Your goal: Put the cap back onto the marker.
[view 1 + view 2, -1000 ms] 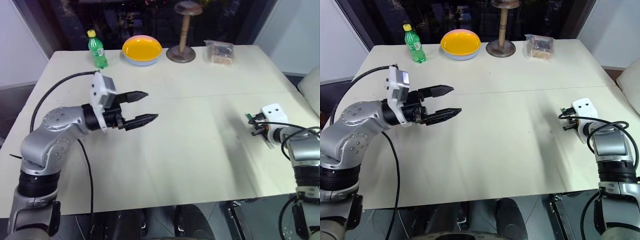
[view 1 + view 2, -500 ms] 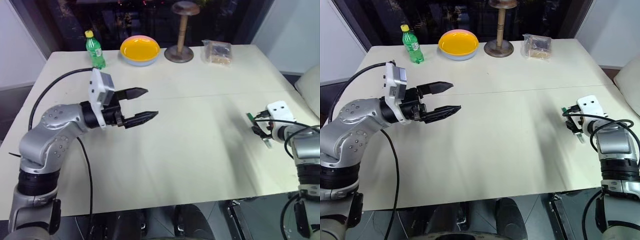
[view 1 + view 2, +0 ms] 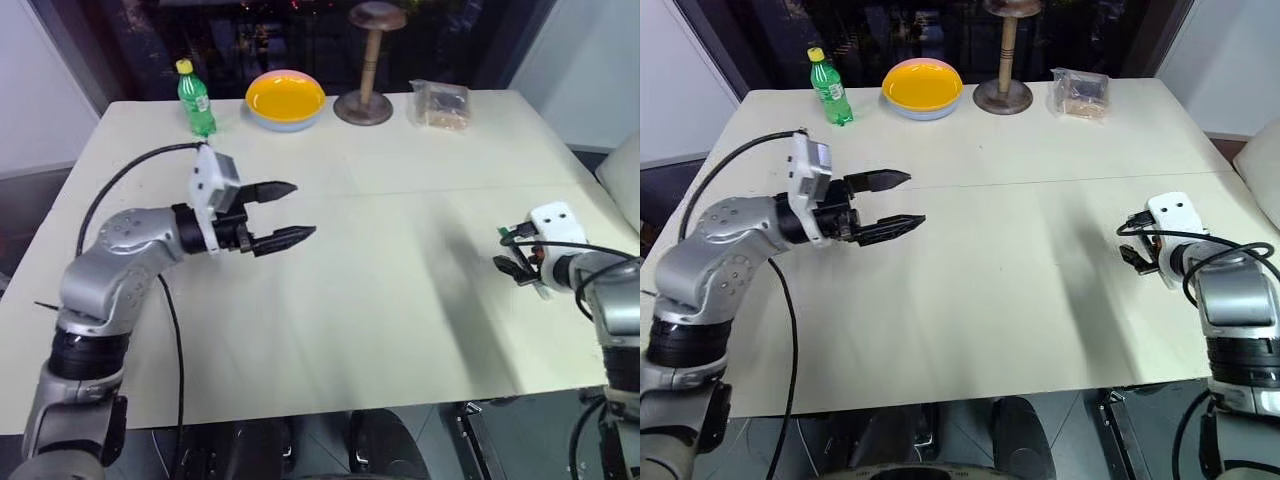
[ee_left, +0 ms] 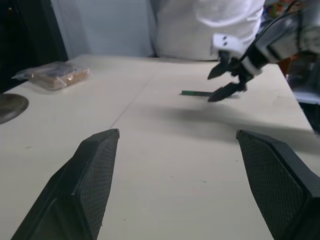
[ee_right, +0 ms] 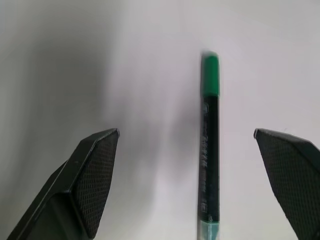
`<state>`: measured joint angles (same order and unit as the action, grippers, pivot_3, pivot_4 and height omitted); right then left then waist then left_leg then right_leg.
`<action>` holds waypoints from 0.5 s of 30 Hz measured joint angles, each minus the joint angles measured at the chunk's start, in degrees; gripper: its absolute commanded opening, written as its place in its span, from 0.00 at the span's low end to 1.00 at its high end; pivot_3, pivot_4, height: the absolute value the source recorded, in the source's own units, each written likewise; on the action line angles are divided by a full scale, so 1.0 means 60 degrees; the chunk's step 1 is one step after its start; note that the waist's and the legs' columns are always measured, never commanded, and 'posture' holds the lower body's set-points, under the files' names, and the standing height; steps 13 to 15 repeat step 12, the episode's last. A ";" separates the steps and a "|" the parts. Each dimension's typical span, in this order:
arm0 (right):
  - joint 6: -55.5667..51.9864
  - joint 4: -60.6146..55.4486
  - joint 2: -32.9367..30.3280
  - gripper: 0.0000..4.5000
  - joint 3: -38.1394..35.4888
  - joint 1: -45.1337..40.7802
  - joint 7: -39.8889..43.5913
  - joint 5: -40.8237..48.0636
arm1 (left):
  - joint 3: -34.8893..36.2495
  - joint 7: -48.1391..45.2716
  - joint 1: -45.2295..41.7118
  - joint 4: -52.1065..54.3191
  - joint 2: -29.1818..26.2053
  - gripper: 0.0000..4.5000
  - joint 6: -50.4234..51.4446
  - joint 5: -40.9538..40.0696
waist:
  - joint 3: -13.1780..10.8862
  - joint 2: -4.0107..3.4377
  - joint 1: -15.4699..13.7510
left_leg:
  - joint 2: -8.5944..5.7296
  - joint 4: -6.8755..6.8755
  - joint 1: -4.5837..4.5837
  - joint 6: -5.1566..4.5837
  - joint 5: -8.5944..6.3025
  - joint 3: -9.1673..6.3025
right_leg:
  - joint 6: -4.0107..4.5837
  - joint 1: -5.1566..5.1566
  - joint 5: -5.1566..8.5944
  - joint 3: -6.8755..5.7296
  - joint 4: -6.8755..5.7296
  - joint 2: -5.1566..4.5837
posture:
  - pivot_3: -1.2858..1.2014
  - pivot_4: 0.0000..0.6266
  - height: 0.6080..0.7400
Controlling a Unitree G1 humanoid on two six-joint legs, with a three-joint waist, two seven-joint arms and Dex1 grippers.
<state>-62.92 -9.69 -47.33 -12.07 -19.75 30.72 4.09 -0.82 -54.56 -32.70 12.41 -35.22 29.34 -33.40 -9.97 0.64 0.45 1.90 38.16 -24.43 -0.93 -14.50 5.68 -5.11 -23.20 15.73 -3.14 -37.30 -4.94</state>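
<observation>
The right gripper has its fingers wide apart above the marker, which lies flat on the table between them with its green cap on, while the left gripper, also spread, holds nothing.

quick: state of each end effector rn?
Left end effector: open, empty.
Right end effector: open, empty, above the capped marker on the table.
</observation>
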 measured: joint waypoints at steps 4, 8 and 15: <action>-0.0821 -0.1337 -0.0193 0.99 -0.0501 0.0596 -0.0009 0.0213 | -0.0227 -0.0311 -0.0176 -0.0746 0.0179 0.87 -0.0487 0.0458 | 0.0000 0.0000 0.0007 | 0.0002 -0.0005 -0.0002 -0.0001 0.0000 0.0000 | 0.0000 -0.0006 0.0000 0.0000 0.0001 0.0000 | 0.52 0.24 1.00; -0.1589 -0.2706 -0.0465 0.99 -0.0917 0.1244 0.0021 0.0410 | -0.0465 -0.0585 -0.0262 -0.1393 0.0369 0.87 -0.0896 0.0836 | 0.0000 0.0000 0.0002 | -0.0001 -0.0005 -0.0004 -0.0006 -0.0004 0.0000 | 0.0001 -0.0006 0.0001 0.0000 0.0003 -0.0006 | 0.52 0.24 1.00; -0.2309 -0.3628 -0.0773 0.99 -0.1415 0.1405 0.0119 0.0684 | -0.0523 -0.0897 -0.0272 -0.1770 0.0508 0.87 -0.1134 0.1051 | 0.0000 0.0000 0.0010 | 0.0000 -0.0005 -0.0005 -0.0007 -0.0004 -0.0006 | 0.0002 -0.0007 0.0001 -0.0001 0.0005 -0.0006 | 0.52 0.24 1.00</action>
